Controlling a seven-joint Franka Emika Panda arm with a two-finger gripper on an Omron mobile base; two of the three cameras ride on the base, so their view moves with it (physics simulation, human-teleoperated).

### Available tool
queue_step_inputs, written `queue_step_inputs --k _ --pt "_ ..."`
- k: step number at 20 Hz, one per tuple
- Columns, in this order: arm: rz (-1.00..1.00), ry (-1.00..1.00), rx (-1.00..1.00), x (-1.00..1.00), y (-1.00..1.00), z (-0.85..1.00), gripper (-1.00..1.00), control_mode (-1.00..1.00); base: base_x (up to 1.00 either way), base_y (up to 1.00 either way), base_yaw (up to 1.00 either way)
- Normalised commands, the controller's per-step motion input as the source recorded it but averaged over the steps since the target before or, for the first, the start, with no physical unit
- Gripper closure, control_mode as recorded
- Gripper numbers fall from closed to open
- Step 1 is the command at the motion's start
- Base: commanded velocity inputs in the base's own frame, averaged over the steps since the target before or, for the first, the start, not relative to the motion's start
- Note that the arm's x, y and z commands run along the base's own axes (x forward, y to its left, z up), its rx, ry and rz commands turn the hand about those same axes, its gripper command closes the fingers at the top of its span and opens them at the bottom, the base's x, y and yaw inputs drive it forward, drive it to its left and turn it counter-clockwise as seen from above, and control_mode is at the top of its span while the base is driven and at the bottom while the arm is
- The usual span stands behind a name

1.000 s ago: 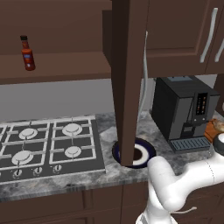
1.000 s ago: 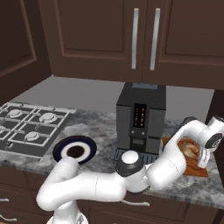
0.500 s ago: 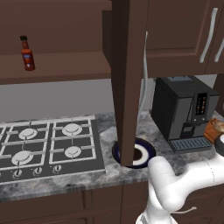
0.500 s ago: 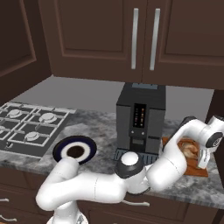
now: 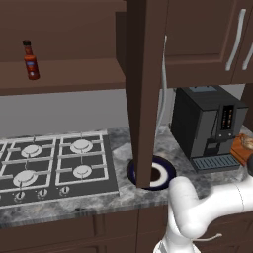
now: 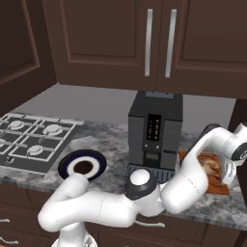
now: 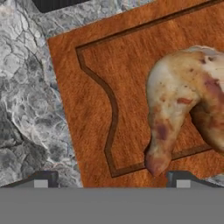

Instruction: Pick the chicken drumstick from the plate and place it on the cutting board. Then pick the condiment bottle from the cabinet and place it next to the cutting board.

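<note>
Arm moved slightly since earlier; pincer (image 7: 111, 178) stays spread above one browned, lumpy chicken drumstick (image 7: 183, 105) on one grooved wooden cutting board (image 7: 118, 83) (marbled grey worktop (image 7: 26, 87)).

The chicken drumstick (image 6: 211, 167) lies on the cutting board (image 6: 215, 183) (right of the coffee machine (image 6: 155, 130)).

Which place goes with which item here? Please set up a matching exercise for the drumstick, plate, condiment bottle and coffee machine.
Things:
1. chicken drumstick
2. plate
3. condiment bottle
4. coffee machine

Places:
A. on the open cabinet shelf
B. on the counter between stove and coffee machine
C. lying on the cutting board
D. on the counter left of the cutting board in the right base view

Pairs: 1-C, 2-B, 3-A, 4-D
</note>
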Motion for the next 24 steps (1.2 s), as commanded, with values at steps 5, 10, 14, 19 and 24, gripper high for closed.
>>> queue_step_inputs --k 5,10,14,19,24 --pt "0.0 -0.1 0.0 -0.32 0.0 0.72 -1.0 -1.0 0.0 0.0 0.0" --pt "-0.01 -0.19 -0.01 -0.42 0.09 0.66 -1.0 -1.0 0.0 0.0 0.0" --pt "-0.03 -0.22 -0.07 -0.57 0.34 0.32 -1.0 -1.0 0.0 0.0 0.0" --pt "0.0 -0.24 -0.11 -0.66 0.71 0.0 -1.0 -1.0 0.0 0.0 0.0" --pt "-0.01 -0.3 -0.18 -0.7 0.97 0.0 -1.0 -1.0 0.0 0.0 0.0"
